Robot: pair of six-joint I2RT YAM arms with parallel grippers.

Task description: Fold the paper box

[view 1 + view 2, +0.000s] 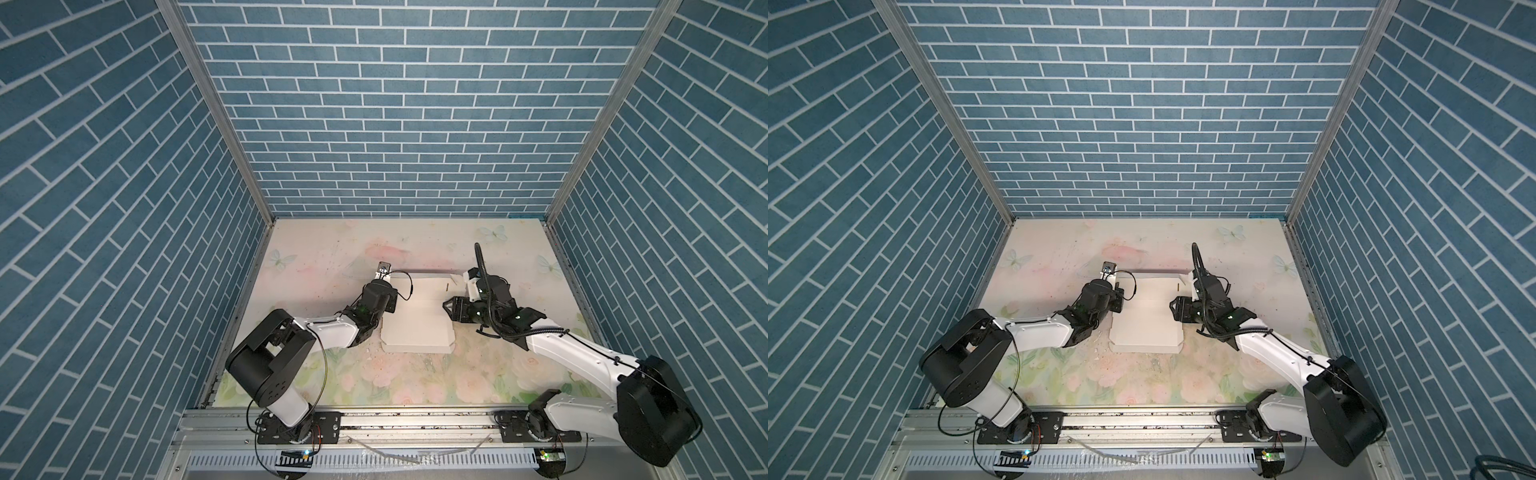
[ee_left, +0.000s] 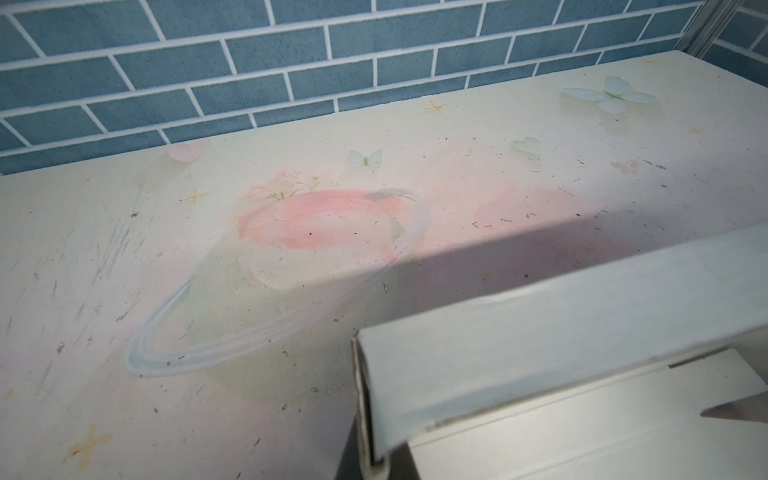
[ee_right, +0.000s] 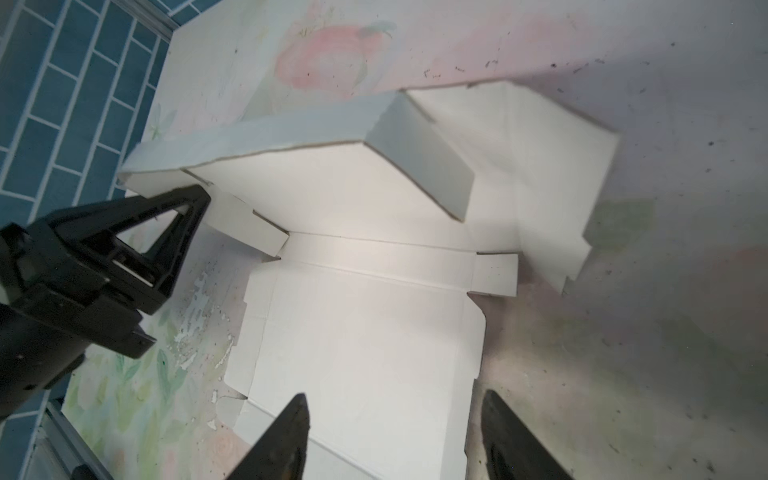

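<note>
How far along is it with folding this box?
Done: the far wall stands upright. In hand: the left gripper pinches that wall's end; the right gripper hovers open. Left: on the paper box, a side flap and the near panel lie flat.

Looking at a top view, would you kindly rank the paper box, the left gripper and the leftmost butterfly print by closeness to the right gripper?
1. paper box, its right edge beneath the right gripper.
2. left gripper, at the box's far-left corner.
3. butterfly print, far left on the table.
</note>
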